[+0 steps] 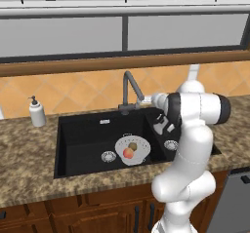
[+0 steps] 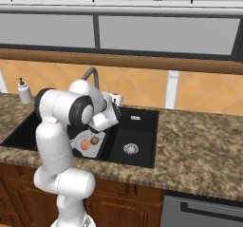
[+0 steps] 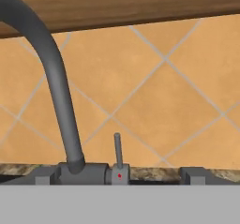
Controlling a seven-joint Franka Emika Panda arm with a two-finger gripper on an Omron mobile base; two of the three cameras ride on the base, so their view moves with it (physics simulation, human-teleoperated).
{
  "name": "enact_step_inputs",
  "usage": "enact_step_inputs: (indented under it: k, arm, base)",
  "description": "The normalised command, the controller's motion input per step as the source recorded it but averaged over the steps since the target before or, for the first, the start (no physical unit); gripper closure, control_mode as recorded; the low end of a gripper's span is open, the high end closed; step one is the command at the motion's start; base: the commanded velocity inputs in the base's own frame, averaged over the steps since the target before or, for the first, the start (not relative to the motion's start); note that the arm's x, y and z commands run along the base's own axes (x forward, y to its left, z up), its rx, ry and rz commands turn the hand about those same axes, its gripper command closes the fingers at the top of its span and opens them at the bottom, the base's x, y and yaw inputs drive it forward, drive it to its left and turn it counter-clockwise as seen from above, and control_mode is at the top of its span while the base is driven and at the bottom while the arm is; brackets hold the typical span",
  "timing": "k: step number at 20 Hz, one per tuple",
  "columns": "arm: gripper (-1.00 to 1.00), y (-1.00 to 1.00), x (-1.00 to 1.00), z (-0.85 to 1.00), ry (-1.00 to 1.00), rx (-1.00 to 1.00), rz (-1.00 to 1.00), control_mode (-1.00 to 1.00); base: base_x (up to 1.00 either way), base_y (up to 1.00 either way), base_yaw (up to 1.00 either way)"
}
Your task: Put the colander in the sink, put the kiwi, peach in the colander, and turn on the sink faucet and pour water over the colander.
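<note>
Black sink (image 1: 83, 134) holds the colander (image 1: 138, 150) in its large basin, the peach (image 1: 128, 153) and kiwi (image 1: 133, 145) inside it. Further right, the arm's gripper (image 1: 146, 100) sits close beside the sink faucet (image 1: 129, 88) base, jaws spread and holding nothing. In the hand view the small upright lever (image 3: 117, 150) stands just right of the spout foot. Risk: the wide jaws catch the spout rather than the thin lever, or swing the spout off the colander, so water misses the fruit.

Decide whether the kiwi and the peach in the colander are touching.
Cannot tell. In the left base view the kiwi sits right behind the peach in the colander, overlapping; no gap or contact shows plainly.
</note>
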Motion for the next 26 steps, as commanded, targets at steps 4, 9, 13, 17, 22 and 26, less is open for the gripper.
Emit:
enact_step_inputs:
  k: [4, 9, 13, 17, 22, 26]
  arm:
    - [-1.0, 0.0, 0.22, 0.0, 0.0, 0.02, 0.0, -1.0]
    - [-1.0, 0.0, 0.19, 0.0, 0.0, 0.0, 0.0, -1.0]
    - [-1.0, 0.0, 0.24, -0.13, 0.0, 0.0, 0.0, -1.0]
    - [-1.0, 0.0, 0.2, -0.23, 0.0, 0.01, 0.0, -1.0]
    - [-1.0, 0.0, 0.23, -0.39, 0.0, 0.0, 0.0, -1.0]
    - [-1.0, 0.0, 0.23, -0.4, 0.0, 0.04, 0.0, -1.0]
  base:
    - [0.0, 0.0, 0.0]
    - [0.0, 0.0, 0.0]
    - [0.0, 0.0, 0.0]
    - [0.0, 0.0, 0.0]
    - [0.0, 0.0, 0.0]
    - [0.0, 0.0, 0.0]
